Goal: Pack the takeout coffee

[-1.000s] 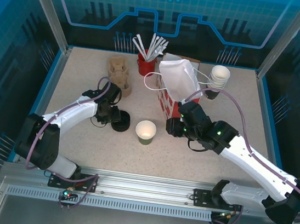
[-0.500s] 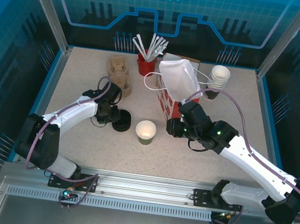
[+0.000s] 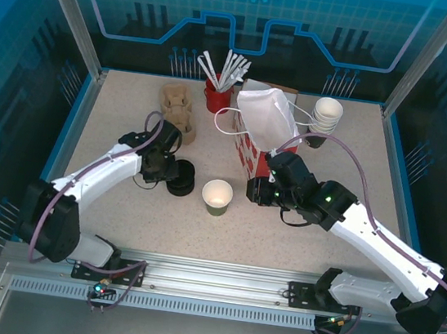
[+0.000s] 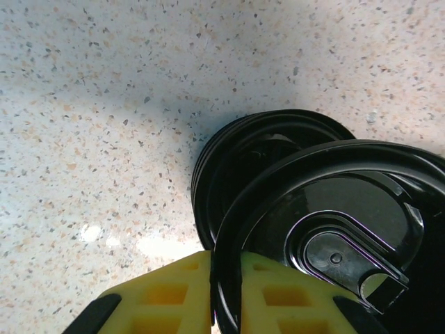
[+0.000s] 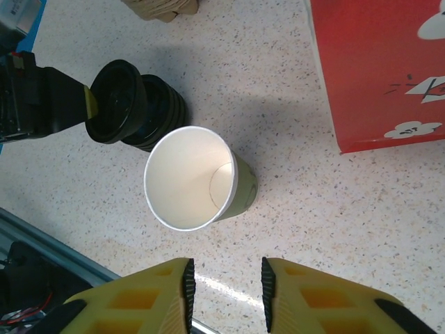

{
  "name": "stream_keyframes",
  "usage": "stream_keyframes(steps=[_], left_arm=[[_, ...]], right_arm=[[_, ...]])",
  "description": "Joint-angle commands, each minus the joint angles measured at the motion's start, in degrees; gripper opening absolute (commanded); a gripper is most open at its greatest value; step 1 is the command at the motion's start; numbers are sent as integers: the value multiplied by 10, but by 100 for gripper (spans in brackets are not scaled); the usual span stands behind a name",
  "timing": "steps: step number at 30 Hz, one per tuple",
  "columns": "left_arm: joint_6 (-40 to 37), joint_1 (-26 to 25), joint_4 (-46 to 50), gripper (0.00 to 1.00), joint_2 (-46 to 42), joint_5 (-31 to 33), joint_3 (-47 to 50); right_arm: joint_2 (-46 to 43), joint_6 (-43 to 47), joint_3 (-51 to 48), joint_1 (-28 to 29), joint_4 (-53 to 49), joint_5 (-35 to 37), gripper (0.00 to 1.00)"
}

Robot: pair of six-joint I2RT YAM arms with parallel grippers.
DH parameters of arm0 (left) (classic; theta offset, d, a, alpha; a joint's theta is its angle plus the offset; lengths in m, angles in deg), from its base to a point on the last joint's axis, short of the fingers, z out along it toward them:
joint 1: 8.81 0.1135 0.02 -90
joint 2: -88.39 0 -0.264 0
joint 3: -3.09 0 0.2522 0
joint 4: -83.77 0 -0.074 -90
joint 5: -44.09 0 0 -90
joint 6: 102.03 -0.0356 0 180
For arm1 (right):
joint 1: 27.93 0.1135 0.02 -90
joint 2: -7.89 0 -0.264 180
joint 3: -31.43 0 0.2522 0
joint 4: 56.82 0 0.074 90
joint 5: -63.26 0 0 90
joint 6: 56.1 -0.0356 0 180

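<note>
A small olive paper cup [image 3: 217,196] stands upright and lidless mid-table, its white inside showing [image 5: 191,174]; no lidded coffee cup is in view. My left gripper [image 3: 165,172] is shut on the rim of a black lid [image 4: 327,229], held tilted just above the stack of loose black lids [image 4: 243,146]. The right wrist view shows that lid [image 5: 117,101] and the stack [image 5: 161,111] to the cup's left. My right gripper [image 5: 226,285] is open, just short of the cup and apart from it. The red-and-white bag [image 3: 254,150] stands behind the right gripper [image 3: 255,189].
A red holder of white stirrers [image 3: 219,92] stands at the back. Brown cardboard carriers [image 3: 177,111] lie at the back left. A stack of lidless white-lined cups [image 3: 327,115] sits at the back right. The bag's red side [image 5: 382,69] is close to the cup.
The left arm has shifted slightly with the lid pinched at the stack. The right gripper has edged a little left towards the cup.
</note>
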Motion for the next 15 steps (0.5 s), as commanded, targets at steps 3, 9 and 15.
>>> stream_keyframes(steps=[3,9,15], left_arm=[[-10,-27,83,15,-49,27,-43],[-4,-91,165,14,-77,71,-112],[23,-175,216,13,-77,109,-178]], right_arm=[[-4,-16,34,6,8,-24,36],[26,-22,83,31,0,-31,41],[70,-29,129,52,1,-47,46]])
